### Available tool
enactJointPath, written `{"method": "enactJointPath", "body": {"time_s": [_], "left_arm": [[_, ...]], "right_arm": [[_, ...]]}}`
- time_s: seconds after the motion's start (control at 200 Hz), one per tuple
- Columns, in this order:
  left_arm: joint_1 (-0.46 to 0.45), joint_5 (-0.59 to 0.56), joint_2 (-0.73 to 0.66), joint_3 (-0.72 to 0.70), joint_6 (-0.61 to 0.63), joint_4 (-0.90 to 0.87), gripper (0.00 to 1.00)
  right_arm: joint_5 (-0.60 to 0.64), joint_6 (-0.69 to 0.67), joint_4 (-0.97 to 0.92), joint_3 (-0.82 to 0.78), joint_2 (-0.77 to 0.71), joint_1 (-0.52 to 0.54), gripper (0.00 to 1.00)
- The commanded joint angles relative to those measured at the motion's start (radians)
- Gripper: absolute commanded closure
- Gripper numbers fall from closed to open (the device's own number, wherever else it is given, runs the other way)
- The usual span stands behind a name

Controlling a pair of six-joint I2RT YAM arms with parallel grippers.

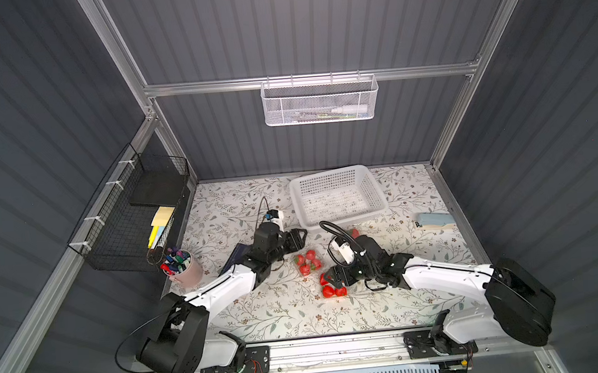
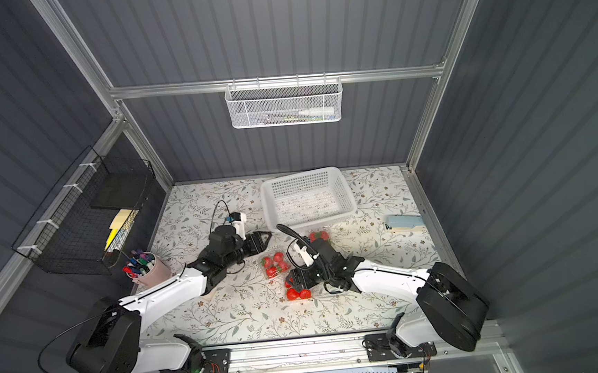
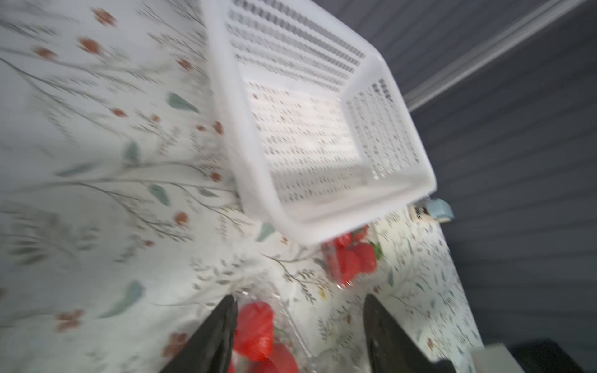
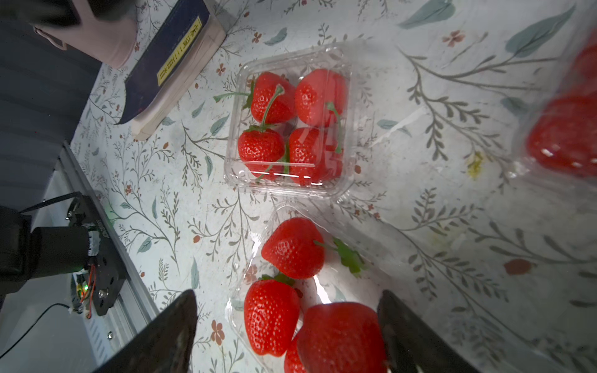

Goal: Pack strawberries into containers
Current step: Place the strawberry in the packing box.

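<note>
The right gripper is hanging wide open over a clear ribbed clamshell, with one glossy strawberry lying between its jaws, not clamped. Beyond, a second clamshell is holding four. The left gripper is standing partly open, gripping nothing, and facing the perforated white basket.

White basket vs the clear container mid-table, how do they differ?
The white basket is opaque, perforated and empty; the clear container is transparent and holds four strawberries. The white basket is far larger than the clear container. Both are plastic and sit on the table.
</note>
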Motion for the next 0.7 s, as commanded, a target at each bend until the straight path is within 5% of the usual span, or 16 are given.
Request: {"method": "enactJointPath", "body": {"time_s": [0.0,0.2,0.385,0.535,0.695], "left_arm": [[-0.043,0.119,0.03,-0.112,-0.06,0.161,0.39],[-0.049,0.234,0.024,-0.178,-0.106,0.301,0.59],[-0.049,0.22,0.03,-0.167,-0.102,0.289,0.61],[-0.078,0.253,0.033,-0.186,-0.126,0.327,0.76],[-0.12,0.214,0.007,-0.208,-0.132,0.291,0.81]], "right_arm": [[-0.118,0.059,0.103,-0.04,-0.037,-0.009,0.14],[-0.164,0.146,0.292,-0.163,-0.087,-0.02,0.13],[-0.184,0.201,0.4,-0.206,-0.071,-0.061,0.13],[-0.17,0.212,0.435,-0.206,-0.04,-0.066,0.13],[-0.19,0.247,0.478,-0.202,-0.043,-0.078,0.13]]}}
